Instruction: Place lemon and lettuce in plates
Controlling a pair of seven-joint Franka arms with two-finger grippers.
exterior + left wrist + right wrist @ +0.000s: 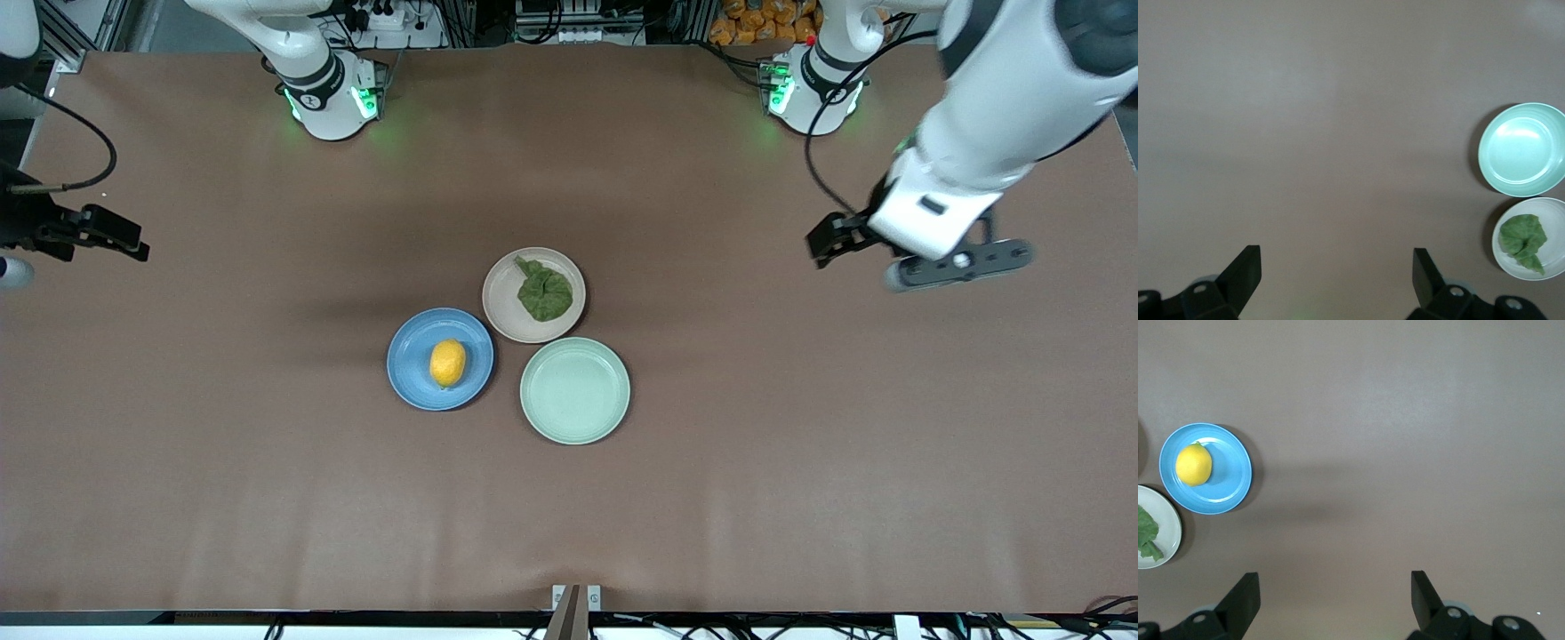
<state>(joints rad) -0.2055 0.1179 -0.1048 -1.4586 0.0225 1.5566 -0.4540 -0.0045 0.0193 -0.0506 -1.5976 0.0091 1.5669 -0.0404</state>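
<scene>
The yellow lemon (447,363) lies in the blue plate (409,356) at the table's middle; both also show in the right wrist view, the lemon (1193,464) on the blue plate (1231,480). The dark green lettuce (543,293) lies in the beige-pink plate (502,307), which touches the blue one; the left wrist view shows the lettuce (1523,235) too. My left gripper (1336,253) is open and empty, up over bare table toward the left arm's end. My right gripper (1334,577) is open and empty, up over bare table toward the right arm's end.
An empty pale mint-green plate (574,427) sits next to both plates, nearer the front camera; it also shows in the left wrist view (1521,113). The brown table (800,462) is bare around the three plates.
</scene>
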